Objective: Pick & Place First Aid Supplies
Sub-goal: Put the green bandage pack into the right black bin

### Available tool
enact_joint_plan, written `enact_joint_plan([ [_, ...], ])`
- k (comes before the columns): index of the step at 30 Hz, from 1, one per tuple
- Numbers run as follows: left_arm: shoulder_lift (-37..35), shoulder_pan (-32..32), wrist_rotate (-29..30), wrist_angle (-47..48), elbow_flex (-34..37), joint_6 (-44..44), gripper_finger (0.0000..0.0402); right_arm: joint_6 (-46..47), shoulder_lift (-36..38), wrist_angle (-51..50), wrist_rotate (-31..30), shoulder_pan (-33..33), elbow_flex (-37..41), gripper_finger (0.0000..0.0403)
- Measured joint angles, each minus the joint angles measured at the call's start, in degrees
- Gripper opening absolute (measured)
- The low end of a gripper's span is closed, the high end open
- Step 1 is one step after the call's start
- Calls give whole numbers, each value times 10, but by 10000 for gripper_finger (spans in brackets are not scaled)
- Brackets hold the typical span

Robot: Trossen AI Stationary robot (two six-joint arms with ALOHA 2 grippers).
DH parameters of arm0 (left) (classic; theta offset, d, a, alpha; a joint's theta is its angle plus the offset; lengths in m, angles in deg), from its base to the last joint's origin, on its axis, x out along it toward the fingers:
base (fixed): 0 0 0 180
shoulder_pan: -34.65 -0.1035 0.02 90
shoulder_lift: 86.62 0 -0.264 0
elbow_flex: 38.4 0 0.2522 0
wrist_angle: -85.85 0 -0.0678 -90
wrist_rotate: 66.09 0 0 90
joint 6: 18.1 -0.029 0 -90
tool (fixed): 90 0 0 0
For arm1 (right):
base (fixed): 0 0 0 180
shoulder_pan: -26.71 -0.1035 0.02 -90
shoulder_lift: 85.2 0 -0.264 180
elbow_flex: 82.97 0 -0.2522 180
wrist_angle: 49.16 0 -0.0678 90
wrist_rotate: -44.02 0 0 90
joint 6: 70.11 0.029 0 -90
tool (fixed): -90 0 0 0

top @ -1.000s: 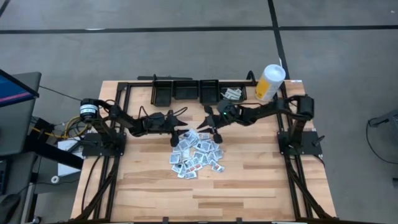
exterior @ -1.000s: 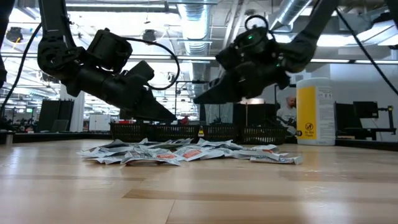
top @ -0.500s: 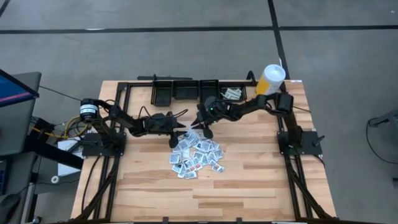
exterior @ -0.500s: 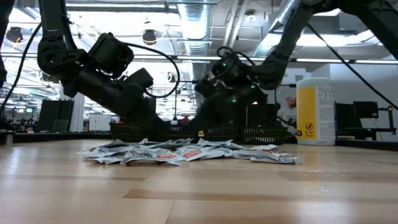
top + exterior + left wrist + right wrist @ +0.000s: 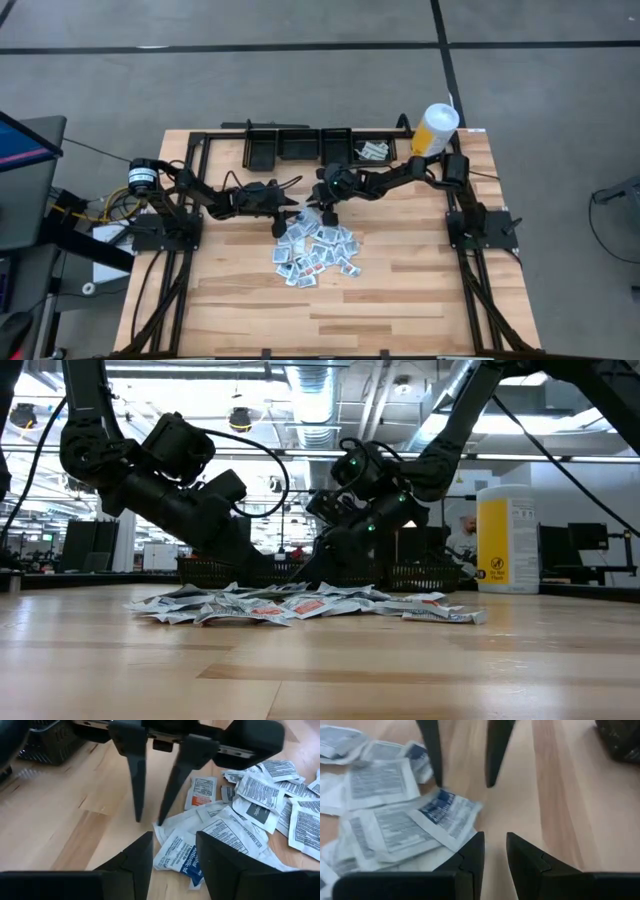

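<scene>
A: Both grippers are down at the back edge of the packets [image 5: 315,250], heaped mid-counter [image 5: 400,290]. The left gripper [image 5: 283,222] has its jaws parted over a blue-printed packet [image 5: 180,856]; the right gripper [image 5: 327,212] has only a narrow gap, holding nothing.

B: The risk?

A: They face each other, tips near. One more reach could knock them together, I think.

B: And the heap?

A: The packets overlap, so a pinch may lift two, or slide one off.
</scene>
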Motion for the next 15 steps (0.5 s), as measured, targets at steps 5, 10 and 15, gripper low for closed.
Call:
enact_joint_plan([
  [5,0,0,0,0,0,0,149,0,0,0,1,-1,0,76],
  [10,0,0,0,0,0,0,149,-2,0,-11,1,-1,0,76],
  [15,0,0,0,0,0,0,149,-2,0,-14,2,-1,0,76],
])
